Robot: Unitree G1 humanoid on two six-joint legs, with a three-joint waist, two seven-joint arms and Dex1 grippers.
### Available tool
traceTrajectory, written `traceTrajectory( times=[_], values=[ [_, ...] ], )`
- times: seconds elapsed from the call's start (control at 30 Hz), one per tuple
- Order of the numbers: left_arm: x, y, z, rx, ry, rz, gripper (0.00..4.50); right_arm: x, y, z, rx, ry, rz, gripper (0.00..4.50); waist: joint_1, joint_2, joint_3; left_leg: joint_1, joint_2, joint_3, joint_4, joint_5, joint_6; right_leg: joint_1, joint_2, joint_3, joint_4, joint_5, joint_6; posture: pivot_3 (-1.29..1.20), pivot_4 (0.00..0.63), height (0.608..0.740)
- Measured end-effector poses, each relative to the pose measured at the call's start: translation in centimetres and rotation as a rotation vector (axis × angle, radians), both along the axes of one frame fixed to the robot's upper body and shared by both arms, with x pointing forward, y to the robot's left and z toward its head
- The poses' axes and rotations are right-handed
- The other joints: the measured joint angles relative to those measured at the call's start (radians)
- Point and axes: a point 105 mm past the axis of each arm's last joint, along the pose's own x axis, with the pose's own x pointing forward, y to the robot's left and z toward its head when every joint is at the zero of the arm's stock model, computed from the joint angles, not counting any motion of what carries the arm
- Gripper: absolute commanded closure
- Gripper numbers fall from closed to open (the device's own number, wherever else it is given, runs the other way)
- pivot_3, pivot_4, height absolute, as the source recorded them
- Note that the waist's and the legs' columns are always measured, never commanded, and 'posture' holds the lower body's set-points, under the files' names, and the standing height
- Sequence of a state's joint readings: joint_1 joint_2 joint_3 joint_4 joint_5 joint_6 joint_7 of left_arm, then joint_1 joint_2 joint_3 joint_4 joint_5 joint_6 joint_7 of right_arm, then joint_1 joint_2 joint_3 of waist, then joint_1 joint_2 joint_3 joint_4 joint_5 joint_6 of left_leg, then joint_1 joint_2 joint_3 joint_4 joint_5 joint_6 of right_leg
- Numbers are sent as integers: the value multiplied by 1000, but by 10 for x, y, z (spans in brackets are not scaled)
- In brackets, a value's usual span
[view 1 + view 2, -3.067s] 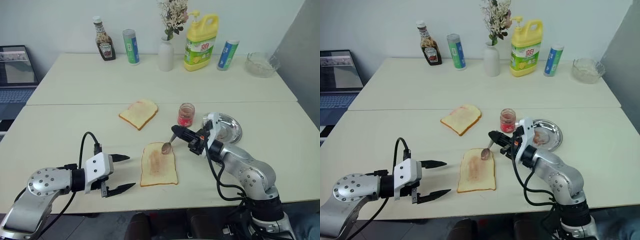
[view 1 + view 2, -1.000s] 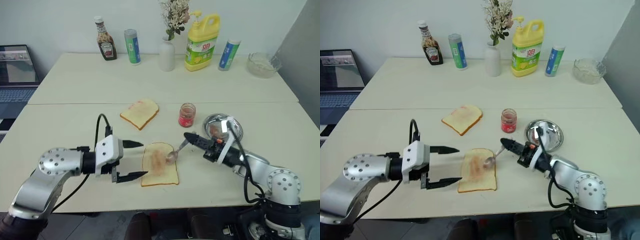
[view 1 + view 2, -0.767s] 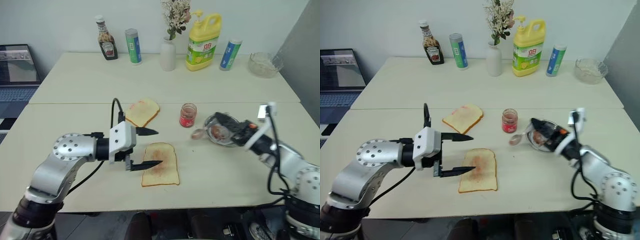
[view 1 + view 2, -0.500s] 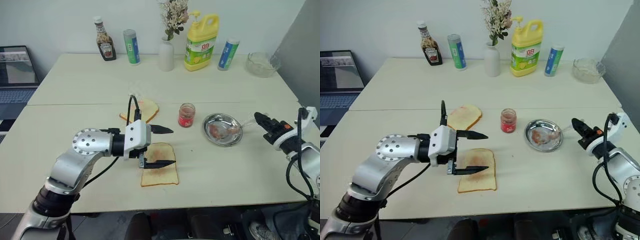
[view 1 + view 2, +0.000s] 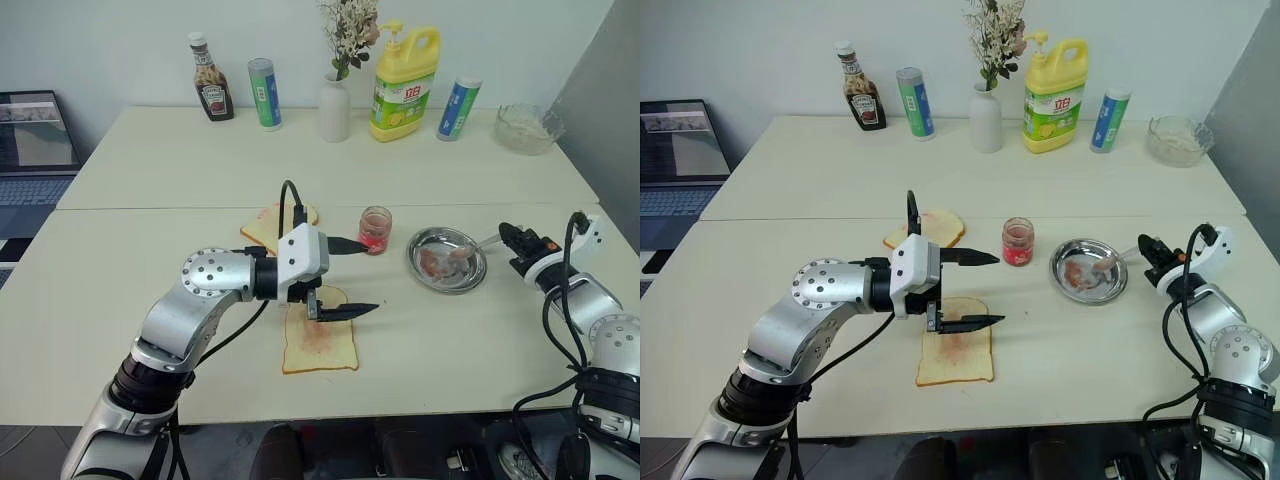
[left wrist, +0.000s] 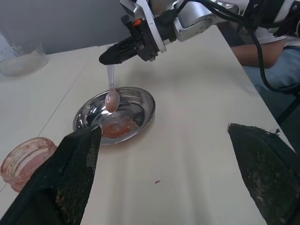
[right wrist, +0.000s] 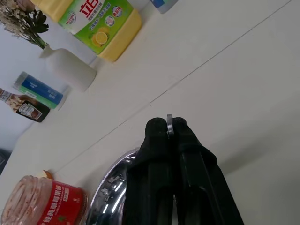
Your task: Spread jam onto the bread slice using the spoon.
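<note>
The tabletop [image 5: 120, 290] carries everything, and the biggest risk on it is the left arm [image 5: 190, 300], which reaches across the middle. Its tool [image 5: 350, 277] hangs wide open and empty above the top edge of the bread slice [image 5: 322, 345], the upper finger near the jar of jam [image 5: 374, 230]. A careless sweep toward the right could knock the jar over or drag the slice off its place.

The metal dish [image 5: 447, 260] sits beside the jar, with a pink lump in it. The right tool [image 5: 509, 235] is clamped shut on the thin handle of the spoon [image 6: 111, 93], whose bowl hangs just over the dish, well apart from the bread. The grip is on the very end of the handle, so the spoon could twist or slip when it presses on anything.

The slice carries only a thin pinkish smear down its middle. To my eye more jam would need to travel from there to the bread, and a blob could drip onto the tabletop between them.

A second slice [image 5: 272, 222] lies behind the left arm, partly hidden; jam could land on the wrong one.
</note>
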State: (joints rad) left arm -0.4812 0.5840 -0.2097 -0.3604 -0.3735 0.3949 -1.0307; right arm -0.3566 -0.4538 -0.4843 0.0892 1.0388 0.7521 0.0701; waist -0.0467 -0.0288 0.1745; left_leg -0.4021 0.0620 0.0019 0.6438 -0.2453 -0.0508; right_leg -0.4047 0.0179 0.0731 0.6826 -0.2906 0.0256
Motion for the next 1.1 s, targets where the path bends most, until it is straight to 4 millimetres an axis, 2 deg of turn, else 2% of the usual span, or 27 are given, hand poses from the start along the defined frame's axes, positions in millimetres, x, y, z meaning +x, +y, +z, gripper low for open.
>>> traceTrajectory(
  times=[0.43, 0.5, 0.57, 0.67, 0.87, 0.9, 1.1],
  values=[
    [5, 0, 6, 4, -8, 18, 0, 4, 9, -2, -32, -8, 46, 4462, 0, 1, 0, 0, 0, 0, 0, 0, 0, 0, 0, 0, 0, 0, 0, 0, 150, 740],
    [5, 0, 5, 4, -8, 17, 0, 4, 9, -2, -40, -5, 48, 4003, 0, 1, 0, 0, 0, 0, 0, 0, 0, 0, 0, 0, 0, 0, 0, 0, 150, 740],
    [5, -1, 5, 6, -7, 17, 0, 4, 7, -12, -54, 35, 44, 3400, 0, 1, 0, 0, 0, 0, 0, 0, 0, 0, 0, 0, 0, 0, 0, 0, 150, 740],
    [5, -1, 5, 6, -7, 16, 0, 2, 9, -22, -67, 65, 62, 2338, 0, 1, 0, 0, 0, 0, 0, 0, 0, 0, 0, 0, 0, 0, 0, 0, 150, 740],
    [5, -1, 5, 7, -9, 17, 0, 1, 9, -20, -115, 53, 77, 150, 0, 1, 0, 0, 0, 0, 0, 0, 0, 0, 0, 0, 0, 0, 0, 0, 150, 740],
    [5, -1, 5, 7, -10, 18, 0, 0, 9, -20, -138, 54, 80, 34, 1, 1, 0, 0, 0, 0, 0, 0, 0, 0, 0, 0, 0, 0, 0, 0, 150, 740],
    [6, 0, 5, 10, -15, 22, 0, -9, 9, -22, -404, 51, 121, 34, 3, 1, 0, 0, 0, 0, 0, 0, 0, 0, 0, 0, 0, 0, 0, 0, 150, 740]
  ],
)
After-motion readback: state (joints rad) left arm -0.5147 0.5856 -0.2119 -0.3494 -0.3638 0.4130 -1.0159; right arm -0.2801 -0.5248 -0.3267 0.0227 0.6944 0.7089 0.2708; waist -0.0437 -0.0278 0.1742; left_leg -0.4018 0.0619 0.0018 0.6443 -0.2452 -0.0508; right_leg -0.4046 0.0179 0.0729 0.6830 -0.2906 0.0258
